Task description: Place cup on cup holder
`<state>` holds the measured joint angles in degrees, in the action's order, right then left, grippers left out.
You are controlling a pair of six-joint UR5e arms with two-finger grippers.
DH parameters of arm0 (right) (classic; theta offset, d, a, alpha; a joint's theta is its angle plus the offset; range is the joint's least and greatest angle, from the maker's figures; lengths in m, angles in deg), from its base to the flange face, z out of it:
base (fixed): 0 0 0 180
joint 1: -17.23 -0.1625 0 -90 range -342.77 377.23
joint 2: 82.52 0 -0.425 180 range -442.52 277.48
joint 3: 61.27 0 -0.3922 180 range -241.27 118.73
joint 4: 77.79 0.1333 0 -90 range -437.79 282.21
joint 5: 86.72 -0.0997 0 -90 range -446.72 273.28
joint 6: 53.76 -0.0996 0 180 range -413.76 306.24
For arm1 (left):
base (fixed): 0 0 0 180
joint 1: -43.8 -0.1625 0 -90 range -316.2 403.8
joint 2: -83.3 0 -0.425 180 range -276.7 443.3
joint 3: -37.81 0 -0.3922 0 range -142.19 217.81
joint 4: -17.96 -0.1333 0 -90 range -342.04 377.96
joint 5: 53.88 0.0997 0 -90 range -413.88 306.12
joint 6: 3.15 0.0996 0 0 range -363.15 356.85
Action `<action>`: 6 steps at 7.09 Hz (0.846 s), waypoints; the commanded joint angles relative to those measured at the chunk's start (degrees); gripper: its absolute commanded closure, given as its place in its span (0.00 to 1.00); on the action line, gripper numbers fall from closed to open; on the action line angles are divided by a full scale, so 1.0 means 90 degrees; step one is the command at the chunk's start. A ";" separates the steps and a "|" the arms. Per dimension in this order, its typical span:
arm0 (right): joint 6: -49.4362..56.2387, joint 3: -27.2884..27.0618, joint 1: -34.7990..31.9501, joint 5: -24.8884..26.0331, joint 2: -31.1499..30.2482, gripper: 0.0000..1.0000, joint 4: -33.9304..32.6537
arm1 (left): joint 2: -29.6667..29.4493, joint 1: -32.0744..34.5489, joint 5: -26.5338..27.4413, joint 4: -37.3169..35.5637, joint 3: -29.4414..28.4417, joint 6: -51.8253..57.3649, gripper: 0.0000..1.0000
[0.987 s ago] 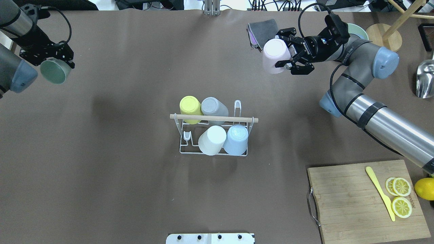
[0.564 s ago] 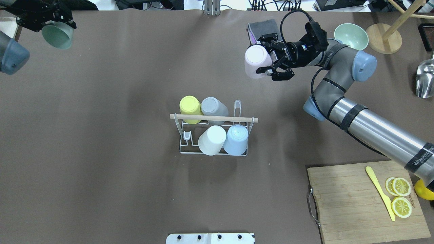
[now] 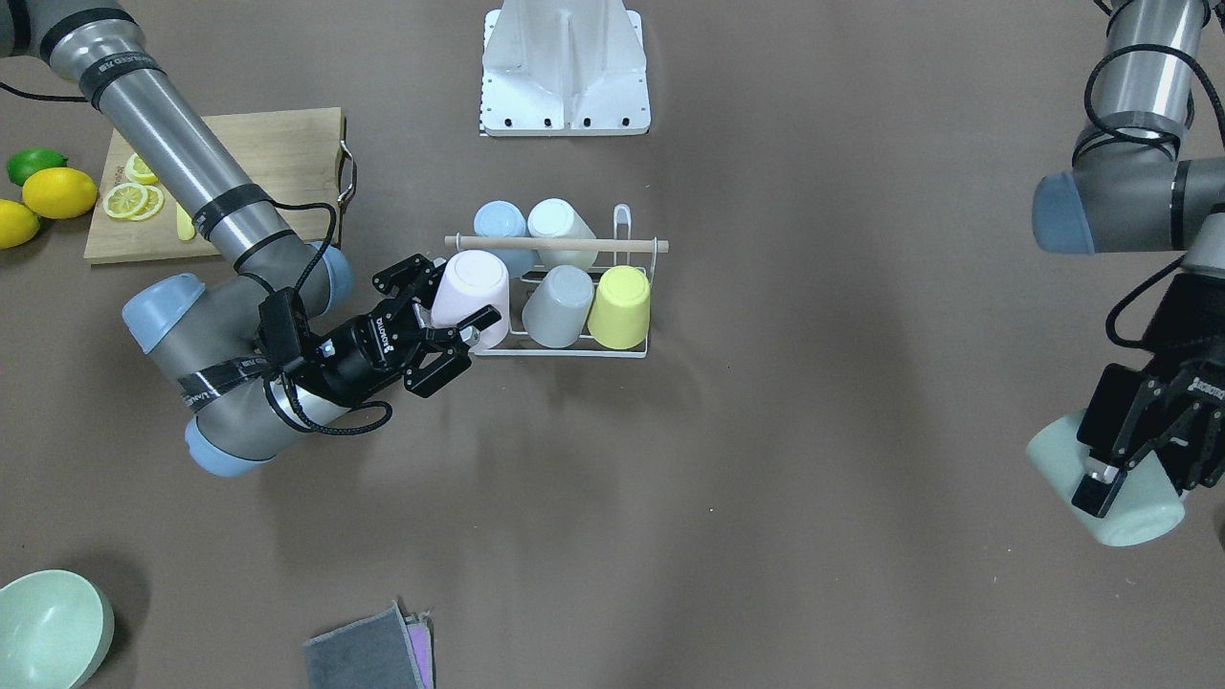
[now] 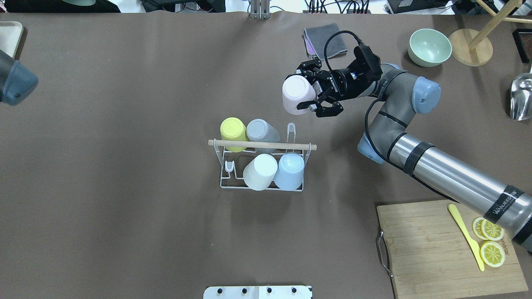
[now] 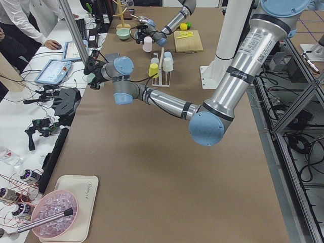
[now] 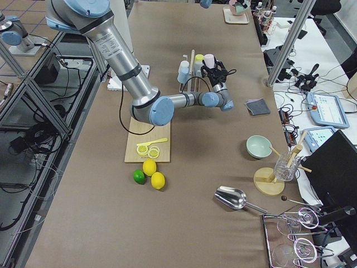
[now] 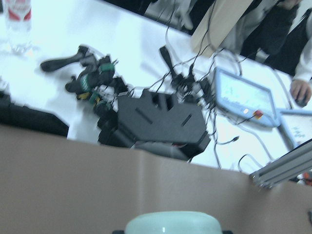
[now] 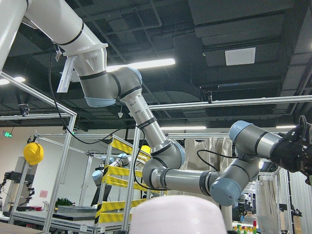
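**Brown paper-covered table (image 4: pixel 124 216) with a pale pink plastic cup (image 4: pixel 294 93) held near the white wire cup holder (image 4: pixel 262 145)**

The silver right arm (image 4: pixel 449 178) reaches in from the near right. Its right gripper (image 4: pixel 302 89) pinches the pale pink plastic cup between both fingers, with the cup's base turned upward. The cup hangs in the air just beyond the far right corner of the cup holder, close to it but seated on no prong. The left gripper (image 3: pixel 1134 478), near the table's far left edge, is clamped on a pale green cup (image 3: pixel 1053 457), likewise held aloft.

A light wooden cutting board (image 4: pixel 424 249) lies at the near right. The cup holder, topped by a pale wooden dowel handle, stands at the table's centre. Four upturned cups sit on its prongs: a yellow cup (image 4: pixel 232 128) and a grey cup (image 4: pixel 259 130) in the far row, and a white cup (image 4: pixel 259 168) and a light blue cup (image 4: pixel 289 166) in the near row. Two prongs carry nothing: the far right prong (image 4: pixel 291 128) and the near left prong (image 4: pixel 228 167).

A mint-green bowl (image 4: pixel 429 47) and a folded grey cloth (image 4: pixel 326 39) lie at the far right. A yellow plastic knife (image 4: pixel 465 235) and lemon slices (image 4: pixel 492 253) rest on the board.
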<state>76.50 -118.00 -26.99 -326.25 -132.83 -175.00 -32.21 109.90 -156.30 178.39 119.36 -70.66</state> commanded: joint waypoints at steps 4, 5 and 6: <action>0.0087 -0.0200 0.0412 -0.0095 -0.0182 0.71 0.0010 | 0.0393 -0.1607 0.2549 0.1734 0.1834 0.0565 1.00; 0.0107 -0.0229 0.0412 -0.0095 -0.0220 0.70 0.0010 | 0.0393 -0.2308 0.3104 0.1783 0.2002 0.1119 1.00; 0.0107 -0.0229 0.0403 -0.0095 -0.0230 0.67 0.0010 | 0.0364 -0.3030 0.4008 0.1909 0.2033 0.1762 1.00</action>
<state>77.35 -119.97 -23.37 -327.09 -134.69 -174.91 -28.77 90.02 -128.45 194.54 136.39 -61.03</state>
